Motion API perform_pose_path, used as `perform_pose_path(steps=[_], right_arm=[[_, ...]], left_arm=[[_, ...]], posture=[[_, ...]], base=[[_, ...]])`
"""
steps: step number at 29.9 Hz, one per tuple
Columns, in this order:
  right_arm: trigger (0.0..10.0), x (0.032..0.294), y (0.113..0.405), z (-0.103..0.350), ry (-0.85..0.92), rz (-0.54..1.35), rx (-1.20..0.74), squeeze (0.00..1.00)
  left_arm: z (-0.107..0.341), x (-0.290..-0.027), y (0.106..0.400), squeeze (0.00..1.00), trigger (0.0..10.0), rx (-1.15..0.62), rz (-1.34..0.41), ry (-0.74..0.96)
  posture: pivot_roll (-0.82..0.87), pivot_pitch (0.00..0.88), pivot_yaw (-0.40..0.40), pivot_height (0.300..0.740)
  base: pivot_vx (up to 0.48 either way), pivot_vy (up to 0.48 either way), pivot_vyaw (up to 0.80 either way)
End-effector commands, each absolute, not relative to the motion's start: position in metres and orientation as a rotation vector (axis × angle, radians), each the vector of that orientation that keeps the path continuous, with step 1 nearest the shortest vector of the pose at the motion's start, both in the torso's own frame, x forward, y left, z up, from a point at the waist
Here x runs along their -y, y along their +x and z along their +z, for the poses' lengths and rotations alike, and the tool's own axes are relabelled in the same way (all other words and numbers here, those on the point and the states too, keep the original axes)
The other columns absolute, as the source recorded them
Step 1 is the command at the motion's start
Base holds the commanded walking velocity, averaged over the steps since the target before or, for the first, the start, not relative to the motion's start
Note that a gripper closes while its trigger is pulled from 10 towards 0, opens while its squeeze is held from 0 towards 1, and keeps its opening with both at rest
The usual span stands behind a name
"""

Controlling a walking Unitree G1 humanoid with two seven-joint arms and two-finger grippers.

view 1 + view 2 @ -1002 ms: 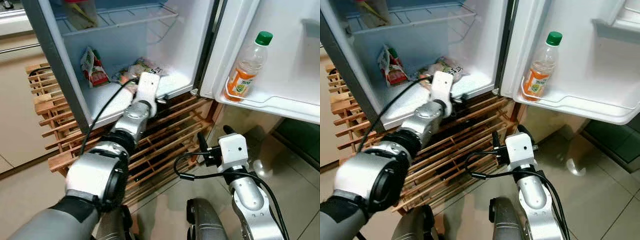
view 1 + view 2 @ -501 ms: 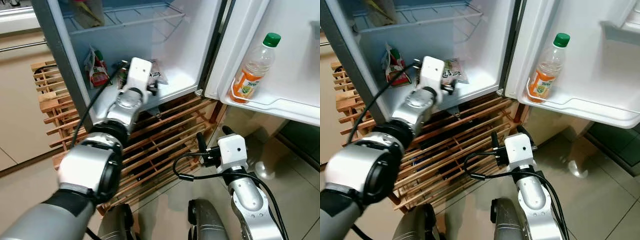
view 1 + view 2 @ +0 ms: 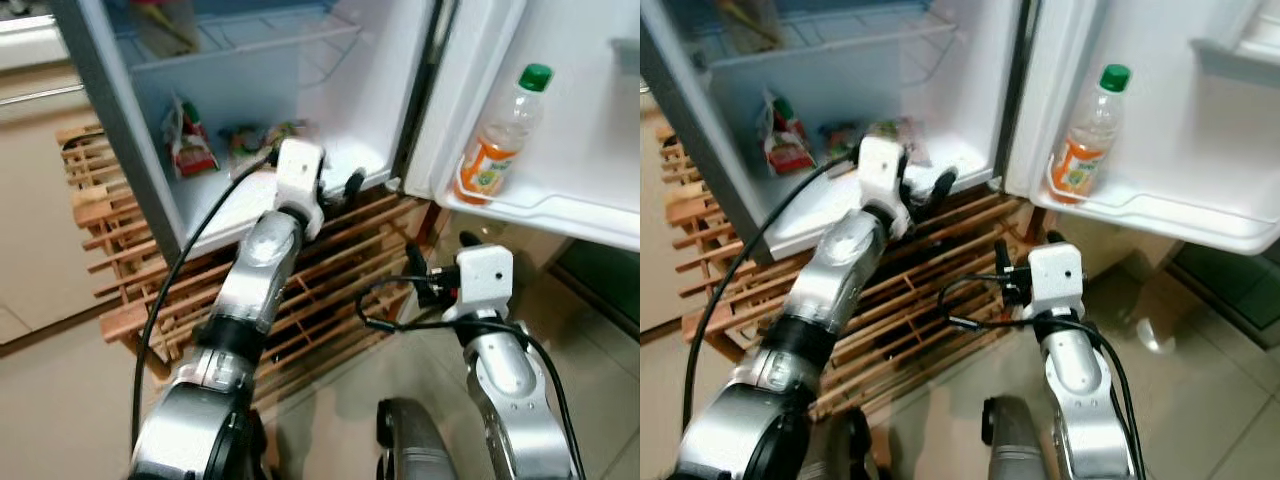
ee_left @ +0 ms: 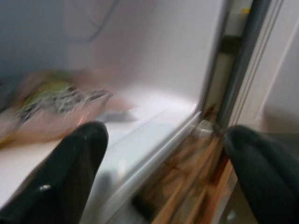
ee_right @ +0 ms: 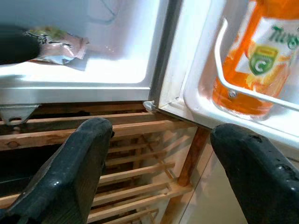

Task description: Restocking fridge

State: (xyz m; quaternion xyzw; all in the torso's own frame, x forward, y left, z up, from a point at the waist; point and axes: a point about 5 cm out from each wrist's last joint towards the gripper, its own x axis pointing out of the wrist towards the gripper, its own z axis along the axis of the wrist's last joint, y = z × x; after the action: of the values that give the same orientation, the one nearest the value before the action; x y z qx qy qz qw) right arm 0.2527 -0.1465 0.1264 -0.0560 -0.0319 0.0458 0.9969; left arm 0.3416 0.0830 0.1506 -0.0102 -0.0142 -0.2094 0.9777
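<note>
Left claw [image 3: 335, 185] spread, empty, at fridge floor [image 3: 235, 205] front lip; snack packet [image 4: 51, 100] lies just behind it, deeper inside, nearer left arm; right claw [image 5: 159, 154] spread, idle below juice bottle [image 3: 497, 135] in door shelf

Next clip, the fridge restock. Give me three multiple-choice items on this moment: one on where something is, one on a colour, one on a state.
1. Where does the orange drink bottle stand?
A. on the wire shelf inside the fridge
B. in the door shelf
C. on the wooden rack under the fridge

2. What colour is the bottle's cap?
A. green
B. red
C. white

3. How are the left gripper's fingers?
A. shut on a packet
B. shut on the bottle
C. open, holding nothing

Answers:
1 B, the bottle sits behind the rail of the open door's shelf.
2 A, the cap on top is plainly green.
3 C, the left wrist view shows the two black fingers spread wide with the fridge's front edge between them.
</note>
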Motion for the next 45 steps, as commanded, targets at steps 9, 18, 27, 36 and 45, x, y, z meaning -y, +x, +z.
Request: perform_pose_path(steps=[9, 18, 27, 36, 45], right_arm=[[10.0, 0.164, 0.257, 0.112, -0.072, 0.02, 0.03, 0.0], [10.0, 0.151, 0.273, 0.102, 0.013, 0.097, -0.004, 0.0], [10.0, 0.148, 0.287, 0.094, -0.014, 0.162, -0.031, 0.0], [10.0, 0.149, 0.29, 0.084, -0.043, 0.201, -0.066, 0.0], [10.0, 0.148, 0.298, 0.082, -0.058, 0.224, -0.057, 0.01]], left_arm=[[0.122, -0.154, 0.268, 0.0, 10.0, 0.023, -0.217, 0.106], [0.117, -0.161, 0.265, 0.0, 10.0, -0.005, -0.093, 0.096], [0.108, -0.173, 0.278, 0.0, 10.0, -0.06, -0.026, 0.067], [0.116, -0.169, 0.28, 0.0, 10.0, -0.023, -0.026, 0.078], [0.134, -0.157, 0.284, 0.0, 10.0, 0.07, -0.093, 0.148]], posture=[[-0.12, 0.0, 0.016, 0.625], [-0.07, 0.0, -0.021, 0.645], [-0.05, 0.0, -0.04, 0.684], [-0.02, 0.0, -0.087, 0.709], [-0.02, 0.0, -0.077, 0.74]], base=[[0.0, 0.0, 0.0], [0.0, 0.0, 0.0], [0.0, 0.0, 0.0], [0.0, 0.0, 0.0], [0.0, 0.0, 0.0]])
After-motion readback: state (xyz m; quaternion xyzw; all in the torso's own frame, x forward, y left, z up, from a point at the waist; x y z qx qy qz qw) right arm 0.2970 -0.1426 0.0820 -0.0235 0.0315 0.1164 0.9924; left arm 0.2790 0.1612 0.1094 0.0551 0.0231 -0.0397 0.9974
